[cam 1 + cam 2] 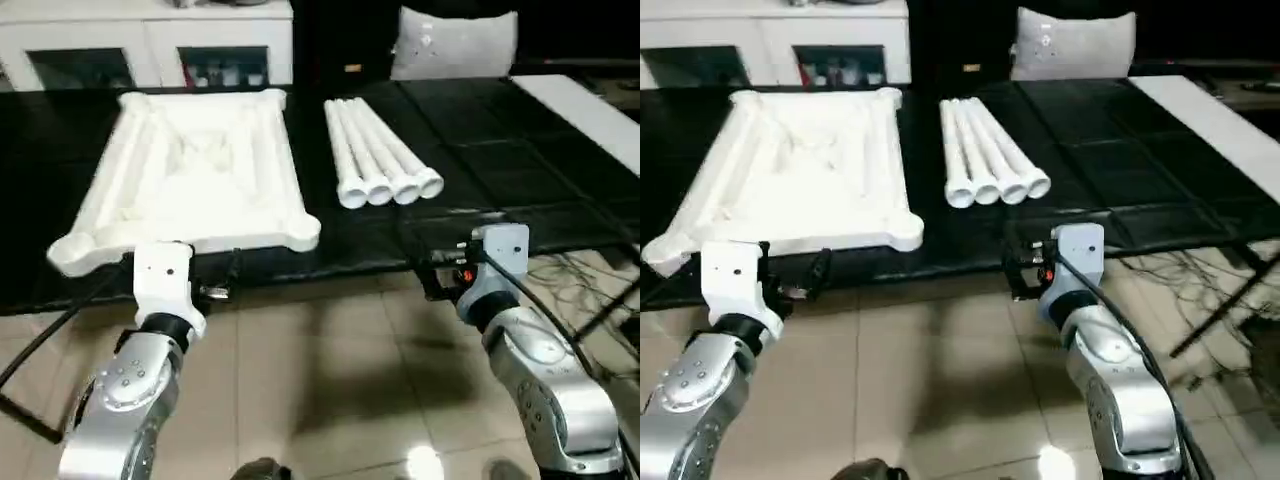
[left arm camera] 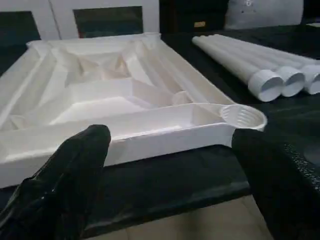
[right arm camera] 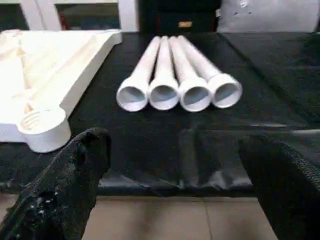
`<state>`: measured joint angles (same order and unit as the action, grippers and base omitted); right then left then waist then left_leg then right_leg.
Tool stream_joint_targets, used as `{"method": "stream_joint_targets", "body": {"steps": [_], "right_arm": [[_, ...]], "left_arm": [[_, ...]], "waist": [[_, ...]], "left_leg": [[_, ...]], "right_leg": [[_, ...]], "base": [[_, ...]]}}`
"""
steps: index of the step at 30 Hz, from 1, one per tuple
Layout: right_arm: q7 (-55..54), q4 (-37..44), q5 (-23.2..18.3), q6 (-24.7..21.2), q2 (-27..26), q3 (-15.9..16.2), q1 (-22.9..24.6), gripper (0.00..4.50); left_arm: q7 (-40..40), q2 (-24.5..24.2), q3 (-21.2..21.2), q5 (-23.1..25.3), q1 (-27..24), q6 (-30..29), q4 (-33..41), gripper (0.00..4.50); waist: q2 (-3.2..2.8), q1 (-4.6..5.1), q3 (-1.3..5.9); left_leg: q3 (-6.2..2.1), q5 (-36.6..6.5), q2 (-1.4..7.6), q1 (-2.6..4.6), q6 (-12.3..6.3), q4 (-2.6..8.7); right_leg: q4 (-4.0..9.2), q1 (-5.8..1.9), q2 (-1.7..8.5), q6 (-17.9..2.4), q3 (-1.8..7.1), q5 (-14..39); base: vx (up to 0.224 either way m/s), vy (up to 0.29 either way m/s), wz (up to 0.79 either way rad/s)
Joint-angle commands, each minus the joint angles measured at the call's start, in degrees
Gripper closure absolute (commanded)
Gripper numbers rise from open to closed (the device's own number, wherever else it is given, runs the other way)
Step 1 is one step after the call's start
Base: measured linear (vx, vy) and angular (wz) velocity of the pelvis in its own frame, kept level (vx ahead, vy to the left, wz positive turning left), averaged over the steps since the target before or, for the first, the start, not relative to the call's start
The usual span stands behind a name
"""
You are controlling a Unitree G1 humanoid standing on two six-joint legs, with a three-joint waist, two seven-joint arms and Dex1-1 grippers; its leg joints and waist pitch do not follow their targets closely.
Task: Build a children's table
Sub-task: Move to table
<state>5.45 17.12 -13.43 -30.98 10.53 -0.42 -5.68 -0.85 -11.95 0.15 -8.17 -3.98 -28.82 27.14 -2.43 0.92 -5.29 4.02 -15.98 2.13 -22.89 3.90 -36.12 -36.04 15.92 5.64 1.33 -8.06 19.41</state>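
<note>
— Tabletop, the white rectangular plastic one: where does it lie?
— Ribbed side up on the black counter, its round corner sockets showing. Four long white tubular legs lie side by side just beside it (open ends toward the robot).
— And each pincer?
— Left pincer and right pincer both gape wide, empty, short of the counter edge.

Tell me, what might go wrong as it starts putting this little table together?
The four legs lie loose side by side on the smooth black surface; nudging one could roll the others out of line. The tabletop lies ribbed side up with its near corner sockets at the surface's front edge, so a push might tip it off. Both the left gripper and right gripper hang open and empty, so nothing is steadied yet.
</note>
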Motion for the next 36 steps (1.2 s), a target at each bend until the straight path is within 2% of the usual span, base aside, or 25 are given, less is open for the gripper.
{"method": "stream_joint_targets", "body": {"steps": [1, 2, 3, 4, 5, 6, 7, 8, 10, 12, 15, 16, 17, 19, 21, 22, 24, 26, 27, 28, 29, 30, 33, 35, 36], "right_arm": [[-0.10, -0.71, -0.48, 0.13, 0.35, -1.34, -1.30, 0.00], [-0.13, -1.30, 0.10, 0.38, 0.81, -1.45, -2.17, 0.00], [-0.03, -1.55, 0.29, 0.37, 1.01, -1.47, -2.53, 0.00], [-0.06, -1.54, 0.53, 0.32, 1.23, -1.48, -2.70, 0.00], [-0.06, -1.66, 0.64, 0.29, 1.37, -1.53, -2.90, 0.00], [0.07, -1.59, 0.51, 0.24, 1.48, -1.70, -3.04, 0.00], [0.40, -1.60, 0.45, 0.26, 1.59, -1.92, -3.19, 0.00], [0.65, -1.62, 0.39, 0.28, 1.64, -2.07, -3.28, 0.00], [1.02, -2.11, 0.59, 0.85, 1.72, -2.15, -3.39, 0.00], [0.90, -2.65, 2.16, 2.08, 2.18, -1.48, -2.95, 0.00], [1.08, -1.87, 2.06, 1.83, 2.33, -1.16, -2.64, 0.00], [1.60, -1.46, 1.90, 2.02, 2.18, -0.54, -1.82, 0.00], [1.76, -1.24, 1.87, 2.23, 2.04, -0.28, -1.25, 0.00], [1.91, -1.07, 2.16, 2.20, 1.42, 0.84, -0.41, 0.00], [1.85, -0.36, 2.77, 2.28, 1.32, 1.78, 0.12, 0.00], [1.71, 0.06, 3.02, 2.30, 1.26, 1.93, 0.36, 0.00], [0.95, 0.70, 3.57, 1.90, 1.28, 1.08, 0.99, 0.00], [0.37, 0.35, 3.70, 2.25, 1.09, 0.26, 1.24, 0.00], [0.25, 0.31, 3.72, 2.16, 1.07, 0.16, 1.24, 0.00], [0.13, 0.44, 3.81, 1.74, 1.07, 0.18, 1.19, 0.00], [0.73, 0.81, 4.01, 1.83, 1.44, 0.86, 1.02, 0.00], [1.52, 1.02, 3.93, 1.94, 1.76, 1.44, 0.70, 0.00], [2.05, 0.56, 4.10, 2.31, 1.90, 2.26, -0.06, 0.00], [1.40, -0.31, 4.56, 2.46, 1.63, 2.16, -0.82, 0.00], [1.06, -0.74, 4.11, 2.19, 1.20, 1.26, -1.74, 0.00]], "left_arm": [[0.23, 0.55, 0.19, -0.25, 0.48, -0.57, -0.04, 0.09], [0.61, 1.44, 0.53, -0.38, 1.34, 0.05, -1.23, 0.09], [0.70, 1.75, 0.63, -0.42, 1.73, 0.27, -1.68, 0.09], [0.79, 1.95, 0.56, -0.26, 2.20, 0.12, -1.78, 0.09], [0.84, 2.03, 0.47, -0.11, 2.62, -0.10, -1.85, 0.09], [0.80, 1.93, 0.20, 0.13, 2.89, -0.43, -1.64, 0.09], [0.77, 2.02, 0.09, 0.09, 3.03, -0.97, -1.33, 0.09], [0.74, 2.09, 0.05, 0.01, 3.07, -1.31, -1.13, 0.09], [1.04, 2.43, 0.28, 0.08, 2.94, -0.89, -1.05, 0.09], [0.99, 2.81, 0.49, 0.47, 1.99, 0.44, -1.22, 0.09], [0.61, 2.70, 0.59, 0.42, 1.83, 0.15, -0.95, 0.09], [0.37, 2.27, 0.49, 0.80, 1.56, -0.24, -0.77, 0.09], [0.28, 2.10, 0.38, 0.93, 1.16, -0.26, -0.54, 0.09], [0.00, 1.74, 0.83, 0.55, 0.72, -1.41, 0.57, 0.09], [-0.53, 1.36, 1.04, 0.68, 0.65, -1.82, 0.86, 0.09], [-0.80, 1.11, 0.94, 0.89, 0.57, -1.71, 0.83, 0.09], [-1.41, 0.81, 0.59, 0.97, 1.59, -1.62, 0.00, 0.09], [-2.54, 0.28, -0.17, 0.94, 2.48, -0.94, -1.49, 0.09], [-2.91, -0.11, -0.52, 1.15, 2.79, -0.80, -2.07, 0.09], [-3.40, -0.88, -1.06, 1.63, 3.23, -0.79, -2.84, 0.09], [-3.70, -1.02, -1.07, 1.37, 3.56, -0.98, -3.02, 0.09], [-3.86, -0.99, -1.08, 1.15, 4.11, -1.09, -3.30, 0.09], [-3.57, -0.73, -0.82, 1.39, 5.09, -1.04, -3.86, 0.09], [-3.35, -0.38, -0.49, 1.67, 5.74, -0.87, -4.38, 0.09], [-3.58, -0.05, -0.38, 1.45, 6.24, -0.69, -4.57, 0.09]], "waist": [[-0.41, -1.61, 2.67], [1.11, -1.13, 3.40], [1.91, -1.80, 3.45], [2.09, -2.25, 3.35], [2.10, -1.97, 2.82], [0.13, -2.07, 2.13], [-1.10, -0.92, 1.94], [-0.93, -1.11, 2.33], [0.33, -2.27, 4.24], [0.26, -2.84, 4.32], [0.48, -2.54, 3.90], [0.47, -3.78, 3.27], [1.08, -2.99, 3.20], [-0.78, -2.15, 2.30], [-3.29, -1.07, 2.13], [-3.15, 0.85, 3.17], [-3.66, 0.79, 3.33], [-2.67, 0.64, 3.20], [-1.51, 0.23, 2.80], [-0.49, 0.19, 2.80], [1.72, -0.50, 2.82], [2.90, -2.32, 3.81], [2.67, -4.47, 3.74], [0.91, -5.20, 5.09], [-2.11, -5.13, 6.15]], "left_leg": [[-2.99, -44.04, 6.49, -0.05, 5.93, 13.92], [-3.15, -37.86, 6.62, 1.30, 5.55, 11.80], [-4.15, -17.30, 7.51, 3.06, 3.82, 2.12], [-4.52, 4.66, 8.90, 0.70, -0.75, -2.56], [-4.71, 6.92, 9.58, 0.85, -0.52, -2.43], [-6.33, -5.28, 11.27, 2.61, 3.12, 0.90], [-6.08, -32.15, 10.94, 0.81, 9.18, 8.21], [-6.01, -40.69, 10.27, 0.20, 10.95, 10.05], [-3.98, -32.44, 9.17, 1.11, 9.16, 7.17], [-3.09, -10.94, 9.95, -1.15, 0.57, 6.39], [-2.36, -25.35, 10.23, 0.50, 1.42, 6.54], [-2.46, -24.00, 6.41, -3.64, -2.41, 5.89], [-2.23, -17.92, 6.93, -4.20, -5.50, 2.12], [-2.32, -14.26, 8.15, -3.08, -5.92, 1.35], [-5.69, -27.27, 6.38, -0.13, -3.12, 9.96], [-11.24, -29.92, 6.72, 6.43, -6.10, 10.36], [-17.13, -25.67, 5.75, 8.47, -10.83, 9.52], [-17.81, -18.53, 3.64, 7.08, -8.77, 10.18], [-16.52, -17.25, 0.47, 5.22, -4.61, 10.24], [-12.61, -18.14, 2.32, 7.21, -3.01, 8.68], [-10.59, -17.31, 1.24, 5.65, -5.86, 6.22], [-3.51, -9.21, -0.21, 0.13, -11.66, -3.12], [-0.98, 3.38, 0.41, -2.32, -8.59, -3.52], [-0.31, 8.30, 2.43, -3.12, -8.22, 0.12], [-1.10, 13.33, 5.66, -0.71, -8.52, 3.48]], "right_leg": [[-2.38, -2.40, -1.39, -2.95, 2.59, 5.37], [0.53, -0.87, 1.50, -3.64, 4.83, 9.17], [8.30, 1.47, 11.62, -7.53, 9.55, 20.08], [9.64, -0.14, 14.97, -10.96, 10.82, 15.44], [9.57, 0.21, 13.97, -11.53, 8.57, 17.46], [8.15, 1.28, 9.42, -10.41, 5.80, 21.46], [2.73, 1.11, 2.48, -6.25, 4.26, 18.61], [0.98, 0.45, 1.43, -5.09, 4.32, 15.95], [4.33, 1.98, 6.54, -7.14, 7.20, 13.16], [5.72, -0.36, 7.57, -8.54, 6.45, 6.87], [6.61, 0.99, 6.44, -6.84, 6.52, 19.90], [9.36, -3.02, 9.09, -4.19, 4.13, 32.03], [12.16, -4.58, 12.03, -3.61, 3.29, 39.28], [13.87, -6.78, 11.58, -4.63, 0.17, 38.60], [5.94, -6.01, -0.31, -2.72, -2.76, 27.68], [-0.05, -0.98, -4.88, -1.05, 0.12, 13.11], [-4.04, 3.13, -4.95, -0.50, 5.35, 4.60], [-4.13, 3.70, -4.61, -1.09, 8.02, -1.19], [-0.75, 3.35, -2.67, -0.84, 10.31, -3.44], [2.00, 4.10, -0.95, 0.01, 11.46, -3.31], [6.08, 1.76, 2.26, -0.53, 14.69, -0.40], [8.49, -5.32, 8.11, -1.95, 20.35, -0.79], [6.57, -5.76, 2.48, -2.02, 15.58, -14.35], [6.00, -7.12, -1.30, -7.56, 13.37, -17.05], [4.58, -5.79, -3.34, -6.80, 10.18, -14.67]], "base": [[-0.074, 0.015, 0.05], [0.000, 0.000, 0.00], [0.021, -0.067, 0.08], [0.021, -0.067, 0.08], [0.000, 0.000, 0.00], [-0.018, 0.029, -0.25], [-0.018, 0.029, -0.25], [0.000, 0.000, 0.00], [0.000, 0.000, 0.00], [0.009, -0.004, -0.12], [0.006, -0.003, -0.08], [0.000, 0.000, 0.00], [0.040, -0.013, 0.18], [0.083, 0.018, 0.41], [0.158, 0.049, 0.46], [0.197, 0.058, 0.45], [0.187, 0.070, 0.50], [0.157, 0.026, 0.58], [0.119, -0.042, 0.73], [0.119, -0.042, 0.73], [0.149, -0.117, 0.63], [0.238, -0.121, 0.17], [0.203, -0.096, -0.03], [0.147, -0.033, -0.06], [0.190, 0.091, -0.07]]}}
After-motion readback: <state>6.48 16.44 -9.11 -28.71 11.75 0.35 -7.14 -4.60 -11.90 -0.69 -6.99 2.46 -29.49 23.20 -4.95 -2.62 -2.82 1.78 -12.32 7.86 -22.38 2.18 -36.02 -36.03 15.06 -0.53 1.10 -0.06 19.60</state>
